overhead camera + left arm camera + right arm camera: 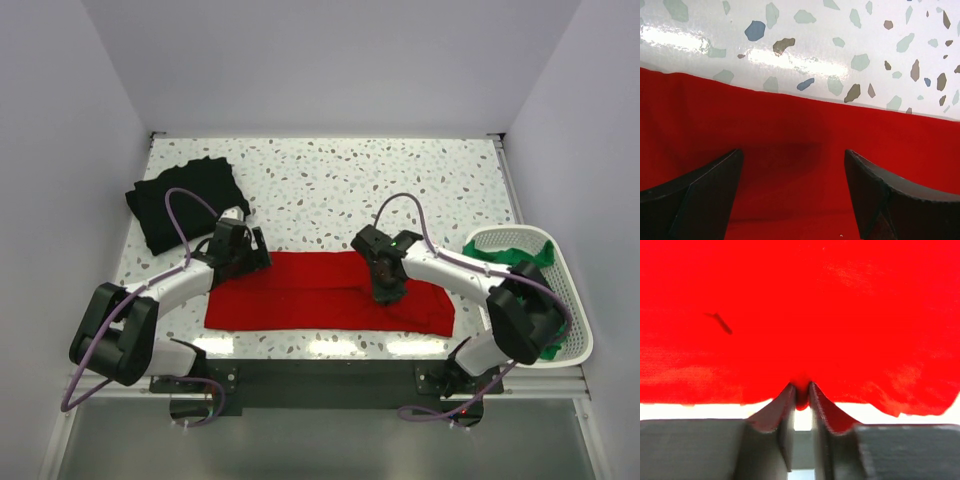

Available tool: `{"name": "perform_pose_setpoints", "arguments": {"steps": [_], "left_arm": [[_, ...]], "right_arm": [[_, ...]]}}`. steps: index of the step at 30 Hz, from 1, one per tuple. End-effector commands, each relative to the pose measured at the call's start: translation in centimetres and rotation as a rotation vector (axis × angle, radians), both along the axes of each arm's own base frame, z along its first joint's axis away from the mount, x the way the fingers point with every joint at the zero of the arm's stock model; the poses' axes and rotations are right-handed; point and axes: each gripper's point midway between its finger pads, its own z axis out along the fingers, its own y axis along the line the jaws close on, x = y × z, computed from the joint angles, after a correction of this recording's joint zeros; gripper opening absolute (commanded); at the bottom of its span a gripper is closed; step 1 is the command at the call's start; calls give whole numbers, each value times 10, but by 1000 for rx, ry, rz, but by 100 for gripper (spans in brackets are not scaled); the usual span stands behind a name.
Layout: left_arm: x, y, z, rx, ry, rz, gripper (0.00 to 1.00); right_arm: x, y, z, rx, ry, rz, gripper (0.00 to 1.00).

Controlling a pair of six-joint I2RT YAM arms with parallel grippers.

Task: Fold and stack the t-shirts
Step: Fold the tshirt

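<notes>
Top view first: the red t-shirt (330,292) lies in a long flat band along the table's (330,180) near edge, at 6 o'clock. The black t-shirt (185,205) sits folded in a dark heap at 10 o'clock, well apart from the red one. Over at 4 o'clock the white basket (578,310) hangs at the table's right side with the green t-shirt (512,258) bunched inside it. The left gripper (256,258) sits at the red band's upper left corner, at its 10 o'clock. The right gripper (388,292) is down on the cloth right of centre, where the band wrinkles.

On to the left wrist camera: the left gripper (792,200) has its jaws spread wide, one dark finger at 7 o'clock and the other at 5 o'clock. Nothing is between them but the smooth red t-shirt (790,130) beneath. Whether the tips touch the cloth I can't tell. The shirt's far edge runs slanting across the frame, and the speckled table (815,45) shines beyond it at 12 o'clock.

Right wrist camera now: the right gripper (801,390) has its jaws almost together, and a small ridge of the red t-shirt (800,315) is pinched up between the tips. The cloth fills the upper frame, puckering towards the pinch. A small dark thread (720,322) lies on it at 10 o'clock.
</notes>
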Motion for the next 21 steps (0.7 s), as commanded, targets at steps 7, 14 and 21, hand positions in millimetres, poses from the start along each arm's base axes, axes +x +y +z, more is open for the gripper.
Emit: {"name": "perform_pose_setpoints", "arguments": {"steps": [7, 14, 21], "left_arm": [[-9, 2, -9, 8, 34, 4, 88], [-12, 3, -12, 8, 42, 6, 88], [-13, 4, -12, 9, 44, 10, 88]], "right_arm": [[-1, -30, 54, -119, -59, -1, 45], [-2, 31, 61, 209, -46, 143, 45], [-8, 72, 34, 306, 18, 249, 41]]}}
